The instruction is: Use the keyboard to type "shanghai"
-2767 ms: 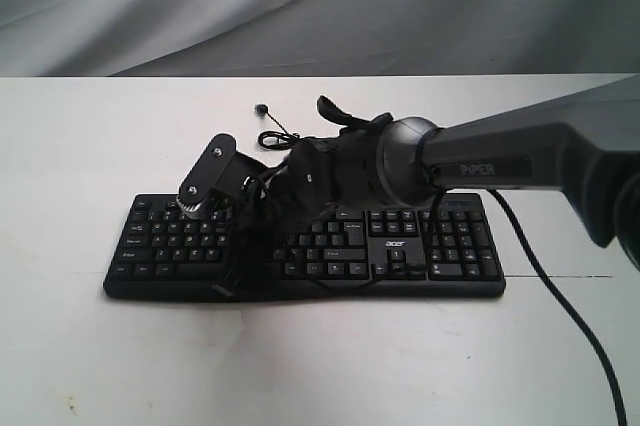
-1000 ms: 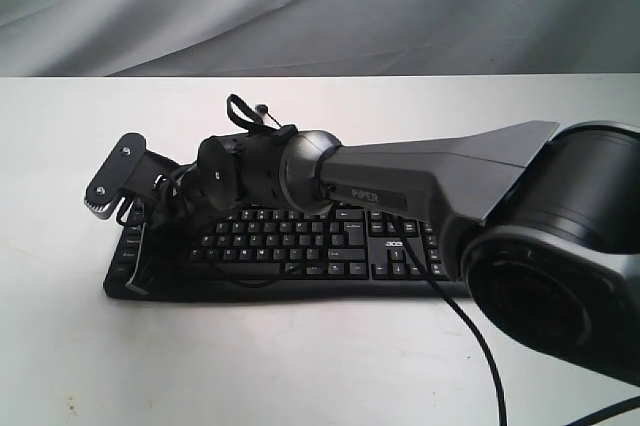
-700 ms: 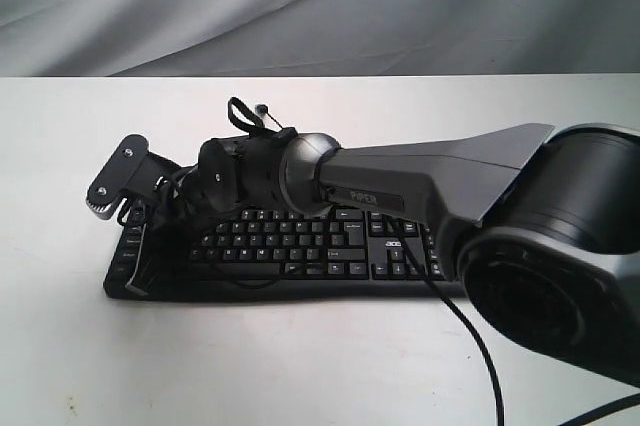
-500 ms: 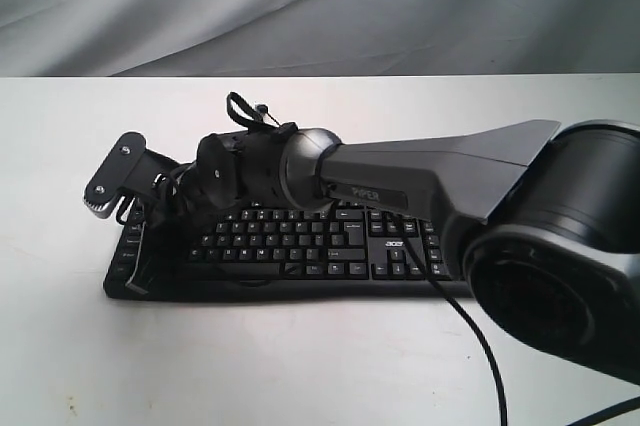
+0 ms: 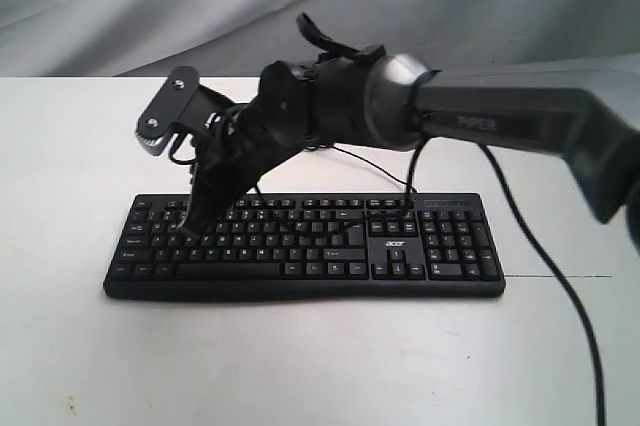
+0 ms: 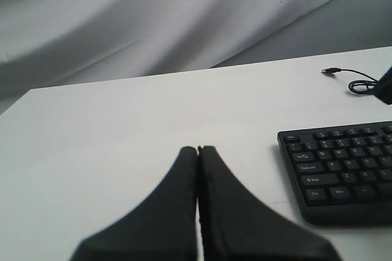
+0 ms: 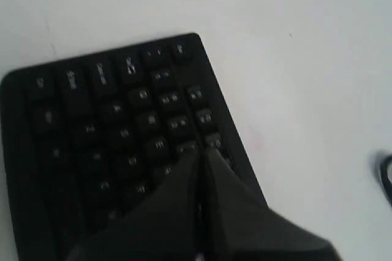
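A: Showing the keyboard (image 5: 330,246), which lay flat at the middle of the white table (image 5: 300,366). Its long edges ran across the exterior view, and bare surface lay open on every side.

B: Where was the right gripper (image 5: 190,221)?

A: It reached across from the right with its fingers pressed together. The tips were raised above the keyboard's left part, touching no key.

B: And the left gripper (image 6: 198,151)?

A: Likewise pressed together, over bare table off the keyboard's left end. The thin cable (image 6: 358,83) lay looped behind the keyboard.
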Robot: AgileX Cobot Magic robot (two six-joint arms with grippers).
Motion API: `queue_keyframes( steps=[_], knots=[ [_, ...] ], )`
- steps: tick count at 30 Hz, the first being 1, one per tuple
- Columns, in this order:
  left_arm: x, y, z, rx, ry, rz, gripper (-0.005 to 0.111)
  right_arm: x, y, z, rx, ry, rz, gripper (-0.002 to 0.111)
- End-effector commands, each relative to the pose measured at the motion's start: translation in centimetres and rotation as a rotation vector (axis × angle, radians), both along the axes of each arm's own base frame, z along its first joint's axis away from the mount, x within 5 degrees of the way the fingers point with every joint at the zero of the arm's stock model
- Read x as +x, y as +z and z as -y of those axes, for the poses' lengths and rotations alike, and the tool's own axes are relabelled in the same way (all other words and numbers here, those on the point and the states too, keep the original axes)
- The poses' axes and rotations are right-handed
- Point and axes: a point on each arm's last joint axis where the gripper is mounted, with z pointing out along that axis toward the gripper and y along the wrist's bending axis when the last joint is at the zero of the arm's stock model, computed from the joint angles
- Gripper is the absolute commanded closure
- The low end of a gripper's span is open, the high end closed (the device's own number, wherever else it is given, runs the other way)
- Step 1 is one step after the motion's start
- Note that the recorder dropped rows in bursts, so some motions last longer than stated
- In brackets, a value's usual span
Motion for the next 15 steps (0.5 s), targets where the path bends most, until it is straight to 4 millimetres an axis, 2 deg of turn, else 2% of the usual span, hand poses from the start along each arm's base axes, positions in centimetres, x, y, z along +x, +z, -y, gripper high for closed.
queue_keyframes(
  steps=[1,5,15],
  knots=[
    [0.0,0.0,0.1,-0.005,-0.008,0.01,0.107,-0.3,0.5,3.5,-0.007,-0.062,0.017,0.108],
    [0.0,0.0,0.1,-0.005,-0.008,0.01,0.107,-0.9,0.1,5.3,-0.022,-0.088,0.003,0.108],
    [0.0,0.0,0.1,-0.005,-0.008,0.01,0.107,-1.4,-1.9,5.7,-0.033,-0.103,-0.012,0.108]
  ],
)
